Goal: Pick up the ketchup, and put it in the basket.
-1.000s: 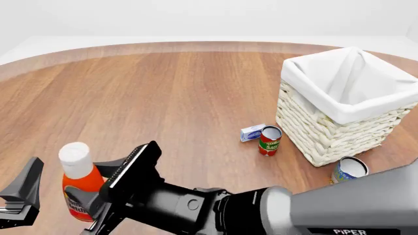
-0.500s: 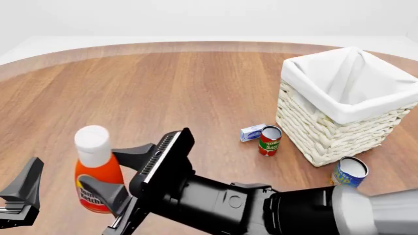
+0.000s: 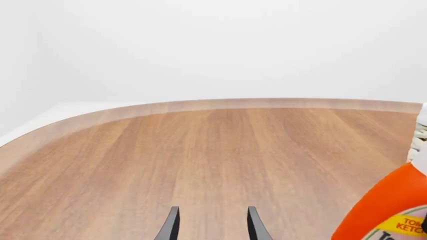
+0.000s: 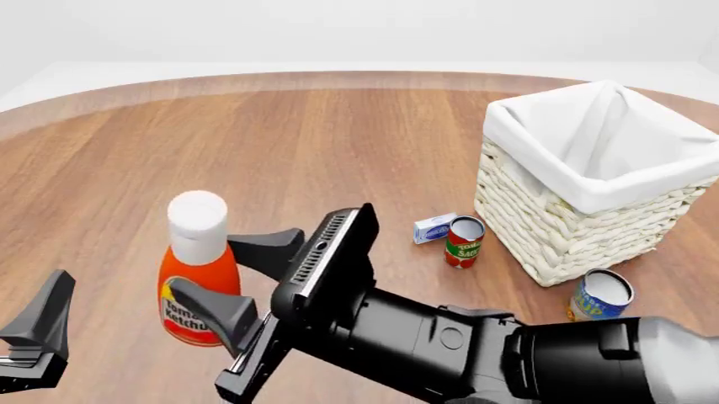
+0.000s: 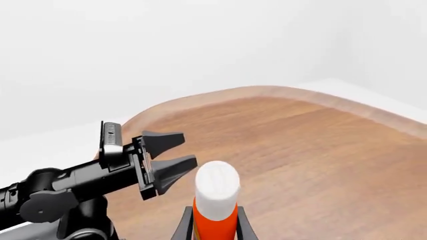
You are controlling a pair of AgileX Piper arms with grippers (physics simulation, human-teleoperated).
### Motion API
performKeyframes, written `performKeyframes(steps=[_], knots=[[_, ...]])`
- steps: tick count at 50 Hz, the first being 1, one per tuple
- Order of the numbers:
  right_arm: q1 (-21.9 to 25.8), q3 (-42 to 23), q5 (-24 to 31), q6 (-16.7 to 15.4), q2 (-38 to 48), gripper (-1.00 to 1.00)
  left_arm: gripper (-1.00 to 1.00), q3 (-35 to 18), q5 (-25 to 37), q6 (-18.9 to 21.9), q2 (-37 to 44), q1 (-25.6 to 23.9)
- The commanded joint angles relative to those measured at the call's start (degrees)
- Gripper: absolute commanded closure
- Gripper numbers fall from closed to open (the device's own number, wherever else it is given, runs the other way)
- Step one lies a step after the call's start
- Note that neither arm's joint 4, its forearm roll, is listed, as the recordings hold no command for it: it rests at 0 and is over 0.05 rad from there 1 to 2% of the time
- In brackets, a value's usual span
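Observation:
The ketchup (image 4: 200, 252) is an orange-red bottle with a white cap, upright at the front left of the table. My right gripper (image 4: 214, 282) is shut on its body, one finger on each side. In the right wrist view the bottle (image 5: 215, 200) stands between the fingers (image 5: 183, 226). The basket (image 4: 561, 236), cream wicker with a white liner, stands at the far right, well apart from the bottle. My left gripper (image 4: 34, 341) is open and empty at the front left edge, left of the bottle. It also shows in its own view (image 3: 213, 222) and in the right wrist view (image 5: 185, 148).
A small red tomato can (image 4: 464, 241) and a small white-and-blue box (image 4: 433, 228) stand just left of the basket. A blue-and-yellow can (image 4: 601, 295) stands in front of the basket. The ketchup's shoulder (image 3: 387, 210) shows in the left wrist view.
My right gripper has carried the ketchup to the right and upward, towards the table's middle. The left gripper has not moved.

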Motion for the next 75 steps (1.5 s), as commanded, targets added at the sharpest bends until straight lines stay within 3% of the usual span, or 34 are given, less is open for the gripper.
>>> performKeyframes(steps=[1, 75], knots=[[-0.49, 1.04, -0.91, 1.14, -1.31, 1.00, -1.00, 0.00, 0.00, 0.00, 0.00, 0.00], [-10.21, -0.14, -1.32, 0.63, -4.25, 1.00, -1.00, 0.00, 0.00, 0.00, 0.00, 0.00]])
